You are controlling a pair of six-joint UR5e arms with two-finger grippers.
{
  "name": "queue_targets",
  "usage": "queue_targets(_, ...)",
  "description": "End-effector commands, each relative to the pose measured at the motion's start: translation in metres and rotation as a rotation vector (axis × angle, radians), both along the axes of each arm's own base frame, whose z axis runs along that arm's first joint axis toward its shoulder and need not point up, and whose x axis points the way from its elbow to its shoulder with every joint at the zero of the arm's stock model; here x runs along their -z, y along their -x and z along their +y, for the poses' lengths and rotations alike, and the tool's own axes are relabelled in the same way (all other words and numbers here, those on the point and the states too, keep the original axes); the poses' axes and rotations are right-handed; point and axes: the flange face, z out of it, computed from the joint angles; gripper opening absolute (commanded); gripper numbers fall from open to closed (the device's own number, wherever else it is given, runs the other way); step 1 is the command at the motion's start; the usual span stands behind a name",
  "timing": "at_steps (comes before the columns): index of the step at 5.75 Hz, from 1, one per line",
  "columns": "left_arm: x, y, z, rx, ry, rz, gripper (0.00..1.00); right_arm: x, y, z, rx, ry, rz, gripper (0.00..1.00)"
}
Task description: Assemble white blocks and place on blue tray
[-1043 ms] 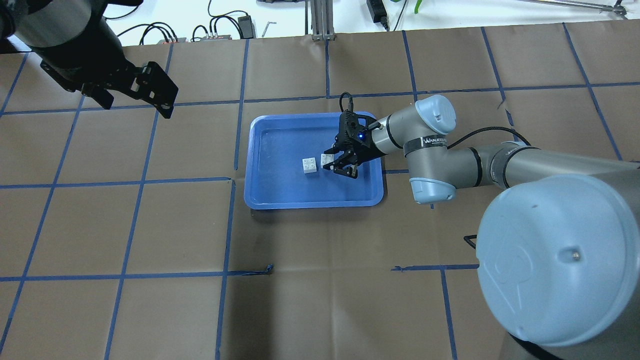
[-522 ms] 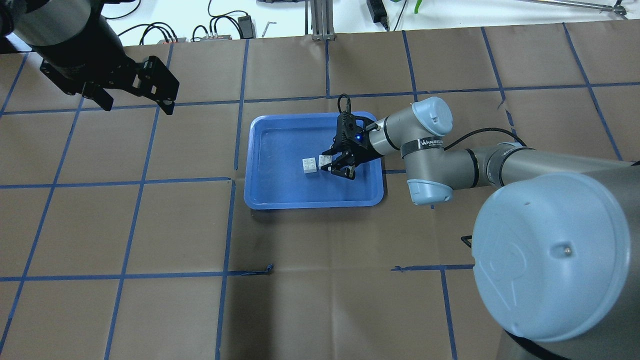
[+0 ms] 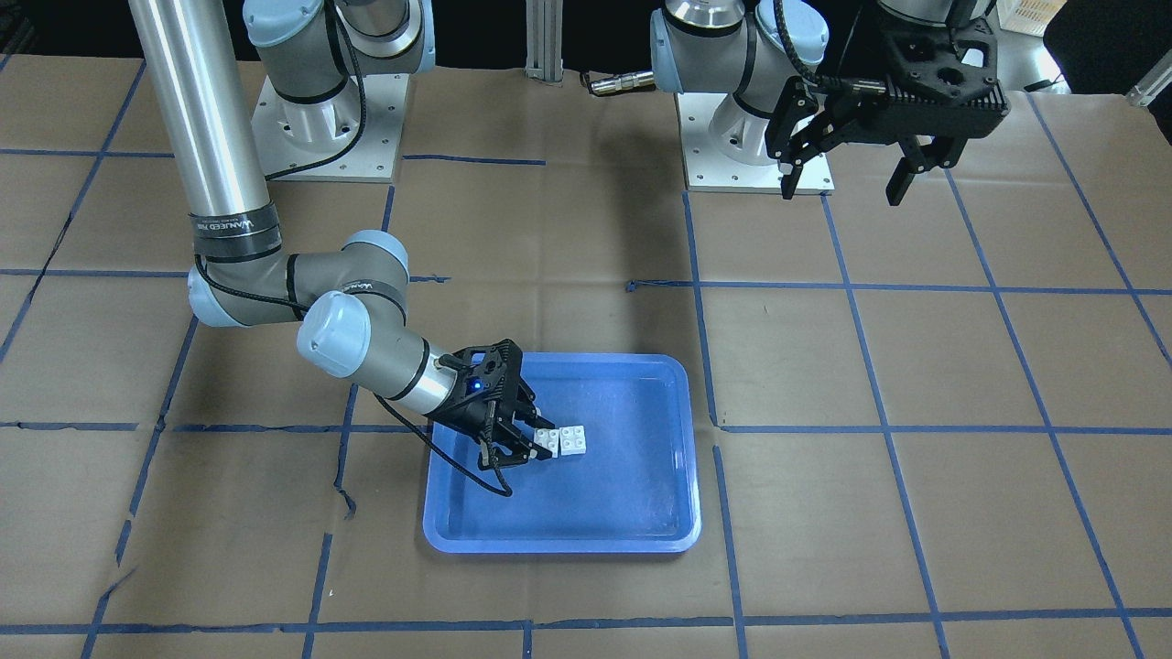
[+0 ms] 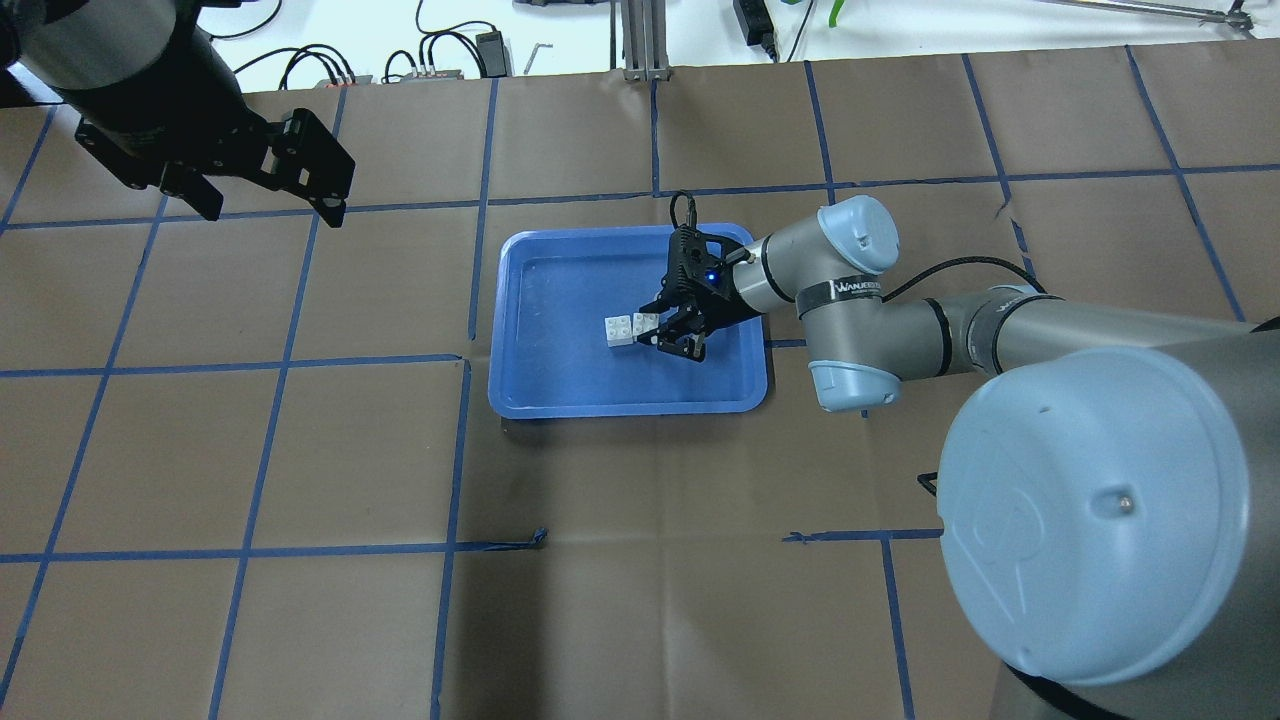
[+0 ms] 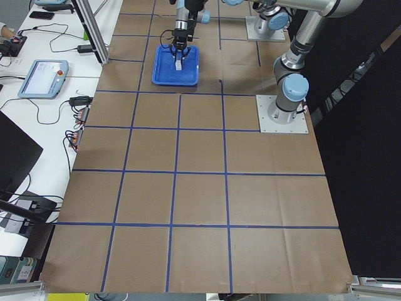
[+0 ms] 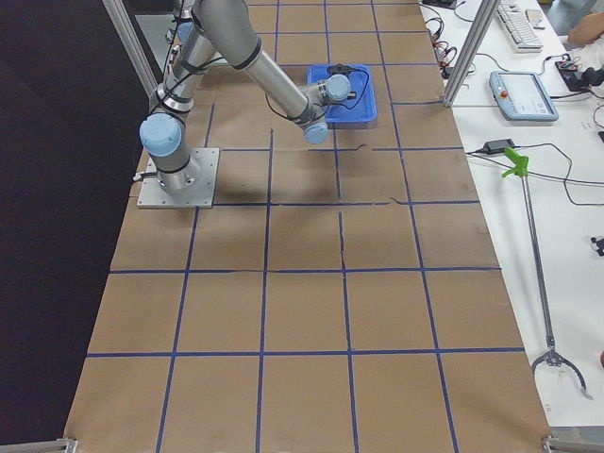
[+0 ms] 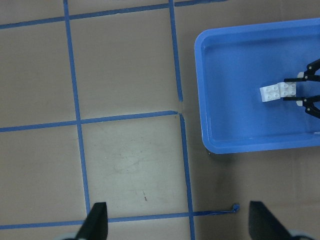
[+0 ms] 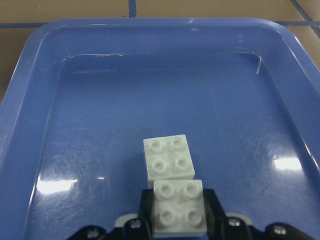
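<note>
The blue tray [image 4: 560,290] lies mid-table; it also shows in the front view [image 3: 632,513] and the right wrist view [image 8: 150,85]. Two white blocks sit inside it. My right gripper [image 4: 665,335] is shut on one white block [image 8: 178,207], low over the tray floor. That block touches the side of the other white block [image 8: 168,157], which rests free on the tray. The pair shows side by side in the overhead view [image 4: 620,331] and the left wrist view [image 7: 277,91]. My left gripper [image 4: 275,205] is open and empty, high over the table's far left.
The table is brown paper with a grid of blue tape [image 4: 455,440]. Cables and small boxes [image 4: 430,60] lie beyond the far edge. The two arm bases [image 3: 755,137] stand at the robot's side of the table.
My right gripper has slid its white block a little leftward until it meets the free block. The left gripper has hardly moved.
</note>
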Motion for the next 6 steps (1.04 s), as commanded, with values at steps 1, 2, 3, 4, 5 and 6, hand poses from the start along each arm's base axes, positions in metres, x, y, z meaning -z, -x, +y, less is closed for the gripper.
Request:
queue_targets(1, -0.0015, 0.0000, 0.0015, 0.000, 0.001, 0.000, 0.99, -0.0003, -0.0060, 0.0026, -0.005, -0.004, -0.001, 0.31)
queue_targets(2, -0.0022, -0.0007, 0.0019, -0.002, 0.002, 0.000, 0.99, -0.0002, -0.0085, 0.0038, -0.009, -0.003, 0.001, 0.31)
queue_targets(3, -0.0022, -0.0007, 0.0019, -0.002, 0.002, 0.000, 0.99, 0.0000, -0.0083, 0.0037, -0.008, -0.003, 0.004, 0.31)
queue_targets(4, -0.0022, -0.0005, 0.0019, -0.001, 0.003, 0.002, 0.99, 0.0012, -0.0081, 0.0049, -0.008, -0.008, 0.004, 0.31)
queue_targets(5, -0.0022, -0.0005, 0.0019, -0.001, 0.003, 0.002, 0.99, 0.0032, -0.0077, 0.0067, -0.008, -0.015, 0.007, 0.31)
queue_targets(6, -0.0022, -0.0007, 0.0019, -0.002, 0.002, 0.000, 0.99, 0.0042, -0.0075, 0.0074, -0.007, -0.020, 0.009, 0.31)
